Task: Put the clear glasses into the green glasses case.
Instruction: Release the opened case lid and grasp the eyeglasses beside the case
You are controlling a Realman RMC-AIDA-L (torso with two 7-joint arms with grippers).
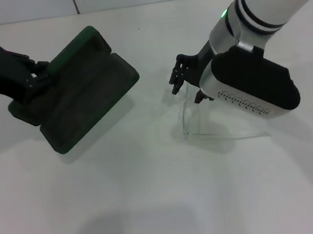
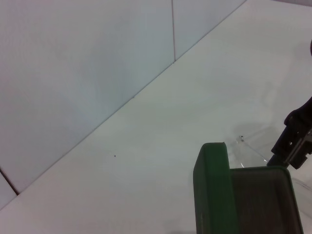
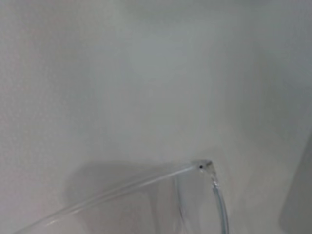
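The right arm reaches in from the far right, its right tool (image 1: 189,84) part open at the clear glasses (image 1: 203,123), a colourless wraparound lens with one thin arm stretched along the white bench (image 1: 168,208). The left tool (image 1: 33,81) grips the far-left edge of the green glasses case (image 1: 81,89), which lies open, dark lining up. No lettering can be read.

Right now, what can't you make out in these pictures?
- Right claw's part-open fingers at the clear glasses: head view, its own wrist housing covers the gap between.
- Left claw: dark against the green glasses case, fingers unreadable.
- Case interior: left wrist view, cut off by the frame edge.
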